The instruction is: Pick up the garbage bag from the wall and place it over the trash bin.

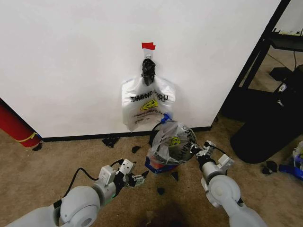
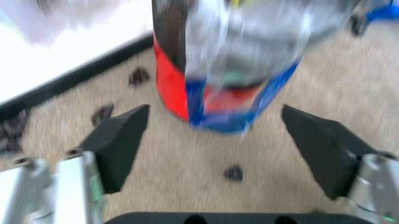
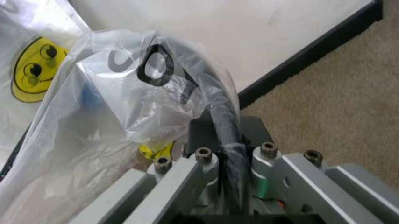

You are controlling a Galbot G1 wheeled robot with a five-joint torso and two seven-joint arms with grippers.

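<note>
The garbage bag (image 1: 171,140), translucent white with a yellow smiley, is draped over the small black mesh trash bin (image 2: 169,88) on the carpet below the wall (image 1: 71,61). My right gripper (image 1: 195,150) is at the bin's right side, shut on the bag plastic and the black bin rim (image 3: 225,126) beneath it. My left gripper (image 1: 140,178) hovers low at the bin's front left, open, with nothing between its fingers (image 2: 121,144). In the left wrist view the bag (image 2: 249,42) hangs down over the bin's red base, its blue patch lowest.
More same-print bags (image 1: 147,103) hang from a black knot (image 1: 148,70) under red tape (image 1: 148,46) on the wall. Black scraps (image 1: 111,141) litter the carpet. A big black bin (image 1: 267,127) and a black shelf frame (image 1: 258,47) stand at the right, and a red object (image 1: 14,125) at the left.
</note>
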